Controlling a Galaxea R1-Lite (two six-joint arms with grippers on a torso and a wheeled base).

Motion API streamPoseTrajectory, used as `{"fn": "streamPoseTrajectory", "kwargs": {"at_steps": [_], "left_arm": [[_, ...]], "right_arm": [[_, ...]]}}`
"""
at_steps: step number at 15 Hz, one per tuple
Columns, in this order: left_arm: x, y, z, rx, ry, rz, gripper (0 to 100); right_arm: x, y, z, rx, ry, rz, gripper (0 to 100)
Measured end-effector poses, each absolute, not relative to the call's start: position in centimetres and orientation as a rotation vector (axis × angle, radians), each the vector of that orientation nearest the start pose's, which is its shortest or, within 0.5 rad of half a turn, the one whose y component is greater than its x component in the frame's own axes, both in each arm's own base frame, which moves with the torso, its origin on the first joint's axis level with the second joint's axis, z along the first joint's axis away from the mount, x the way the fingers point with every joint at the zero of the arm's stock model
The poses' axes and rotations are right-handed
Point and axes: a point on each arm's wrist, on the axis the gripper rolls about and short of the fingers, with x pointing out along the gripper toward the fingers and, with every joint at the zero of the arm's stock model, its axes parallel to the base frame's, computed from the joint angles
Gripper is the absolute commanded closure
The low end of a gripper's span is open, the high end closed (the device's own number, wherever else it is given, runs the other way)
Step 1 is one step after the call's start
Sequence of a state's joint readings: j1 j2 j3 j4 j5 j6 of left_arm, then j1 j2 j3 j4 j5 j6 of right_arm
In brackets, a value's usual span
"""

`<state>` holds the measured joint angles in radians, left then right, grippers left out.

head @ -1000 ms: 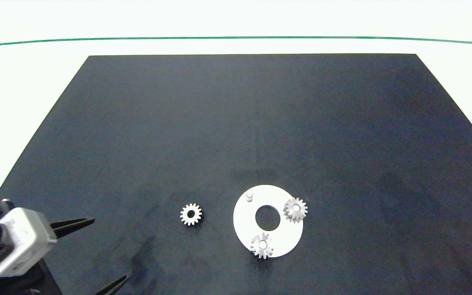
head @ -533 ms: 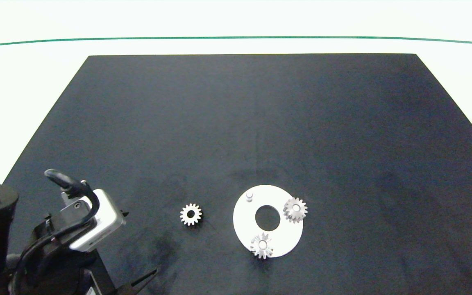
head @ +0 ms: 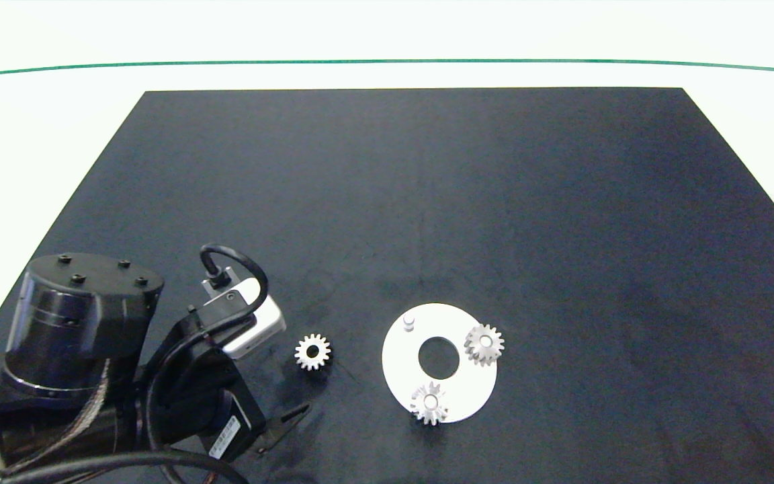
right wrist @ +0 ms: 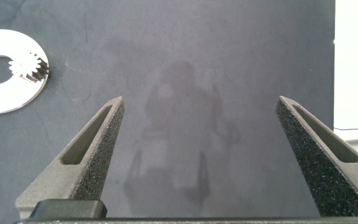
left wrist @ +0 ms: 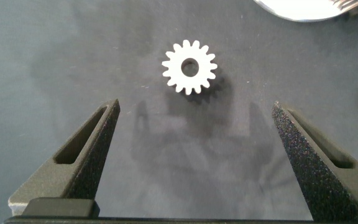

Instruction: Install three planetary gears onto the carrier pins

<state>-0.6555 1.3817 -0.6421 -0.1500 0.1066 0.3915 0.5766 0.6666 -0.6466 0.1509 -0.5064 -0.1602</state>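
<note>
A white carrier disc [head: 400, 366] lies on the black mat toward the front. Two planetary gears sit on its pins, one at the right [head: 484, 344] and one at the front [head: 429, 402]. One carrier pin [head: 409, 321] at the back left stands bare. A third gear [head: 312, 351] lies flat on the mat left of the disc. My left gripper [left wrist: 196, 106] hovers open just short of this gear [left wrist: 189, 66], and one finger [head: 289, 418] shows in the head view. My right gripper [right wrist: 199, 99] is open over bare mat, right of the disc [right wrist: 11, 93].
The black mat [head: 427, 202] covers most of the white table [head: 37, 134], with a green line [head: 387, 62] along the far side. The mat's right edge and the white table [right wrist: 356, 62] show in the right wrist view. The right arm is outside the head view.
My left arm has swung in from the lower left corner toward the loose gear, its wrist turning downward. The gears and disc have stayed put.
</note>
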Motion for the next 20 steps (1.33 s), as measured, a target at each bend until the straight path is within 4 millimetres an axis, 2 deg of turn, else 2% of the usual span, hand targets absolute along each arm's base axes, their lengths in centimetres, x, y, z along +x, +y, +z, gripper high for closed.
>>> {"fn": "streamPoseTrajectory", "kwargs": {"at_steps": [5, 12, 20], "left_arm": [[18.3, -13.8, 16.8, 0.607, 0.483, -0.645, 0], [19.4, -14.6, 16.3, 0.62, 0.507, -0.65, 0], [20.3, -15.1, 15.9, 0.609, 0.505, -0.646, 16]], "right_arm": [[3.8, 1.2, 23.9, -0.249, 0.142, 0.081, 0], [3.5, 0.9, 23.6, -0.247, 0.139, 0.078, 0], [3.4, 0.9, 23.6, -0.244, 0.135, 0.079, 0]]}}
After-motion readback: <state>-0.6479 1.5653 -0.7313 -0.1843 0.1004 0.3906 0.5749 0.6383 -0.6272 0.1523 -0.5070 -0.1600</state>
